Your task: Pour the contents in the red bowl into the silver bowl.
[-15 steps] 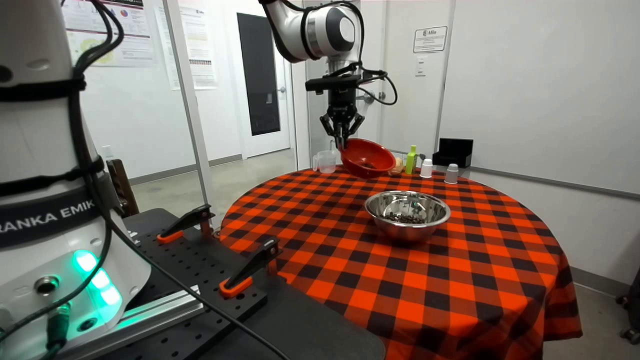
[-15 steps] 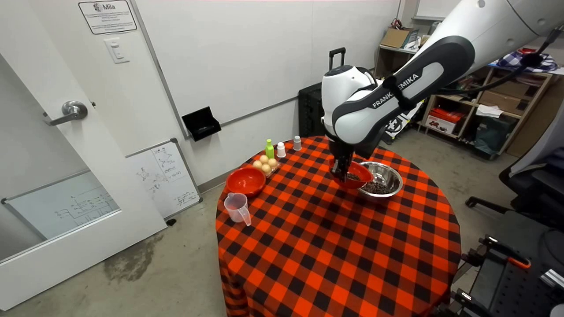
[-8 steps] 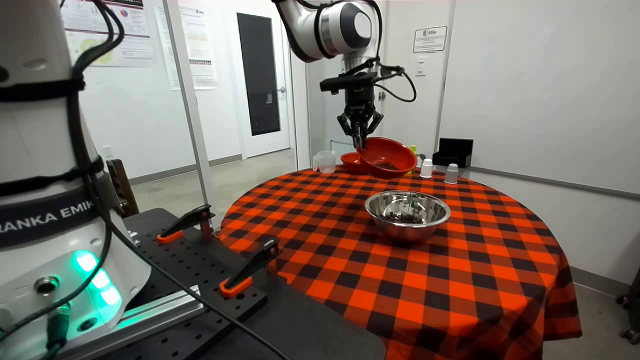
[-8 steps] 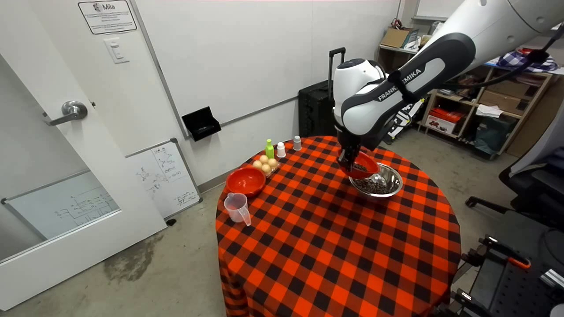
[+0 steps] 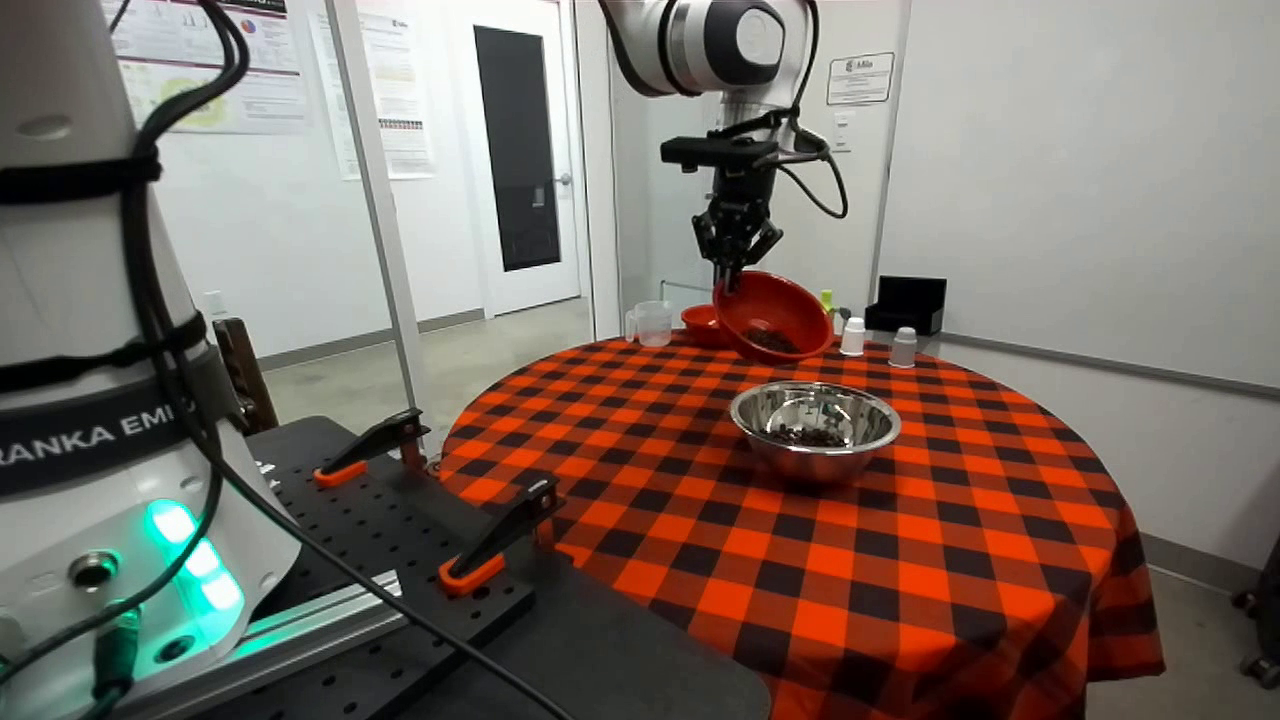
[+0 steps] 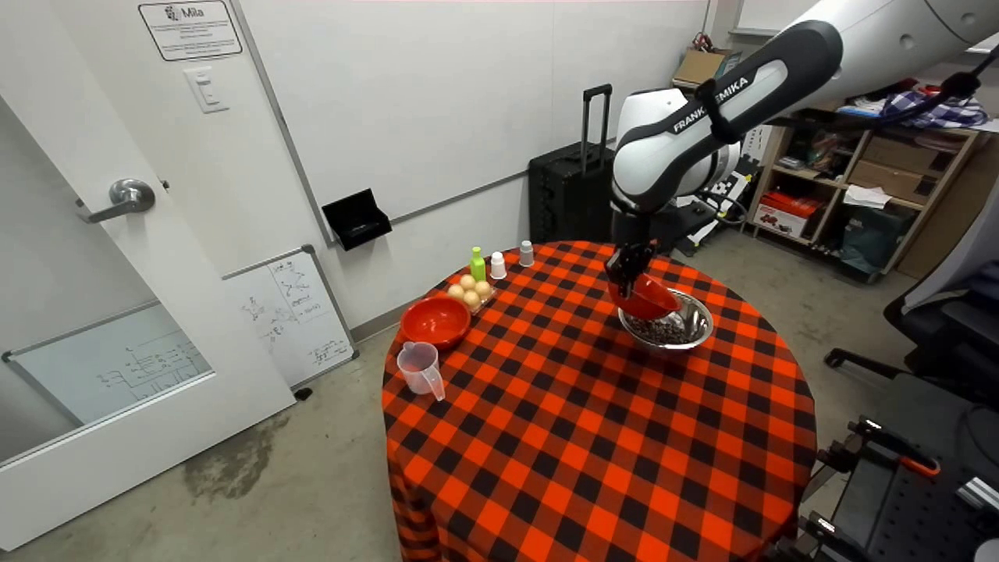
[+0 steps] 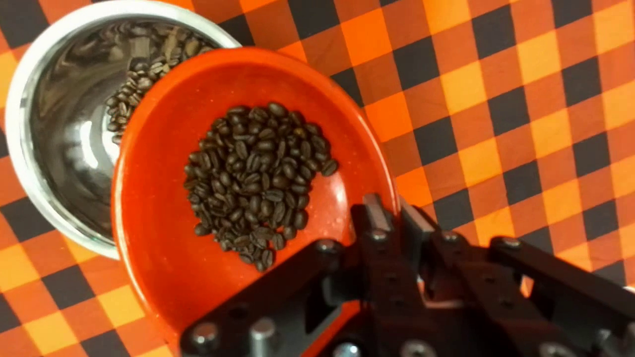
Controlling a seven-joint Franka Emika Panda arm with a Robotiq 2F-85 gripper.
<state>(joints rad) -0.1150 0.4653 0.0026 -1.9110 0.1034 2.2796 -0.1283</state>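
Observation:
My gripper [image 5: 727,280] is shut on the rim of the red bowl [image 5: 785,300] and holds it in the air, tilted toward the silver bowl [image 5: 815,462]. In the wrist view the gripper [image 7: 392,210] has one finger inside and one outside the rim of the red bowl [image 7: 154,233]. A pile of dark coffee beans [image 7: 253,173] lies inside it. The red bowl overlaps part of the silver bowl [image 7: 59,99], which also holds beans [image 7: 126,99]. An exterior view shows the gripper [image 6: 622,285] and the red bowl [image 6: 648,303] above the silver bowl's far-left rim.
A similar red bowl [image 6: 435,321] stands at the table edge beside a clear measuring cup [image 6: 420,368]. Eggs [image 6: 471,291], a green bottle [image 6: 478,264], a white cup [image 6: 498,265] and a grey cup [image 6: 527,254] line the edge by the wall. A checkered cloth covers the round table.
The gripper and red bowl have moved toward the silver bowl, rightward in both exterior views. In the last half second the red bowl has tipped further. Its beans have gathered lower in it.

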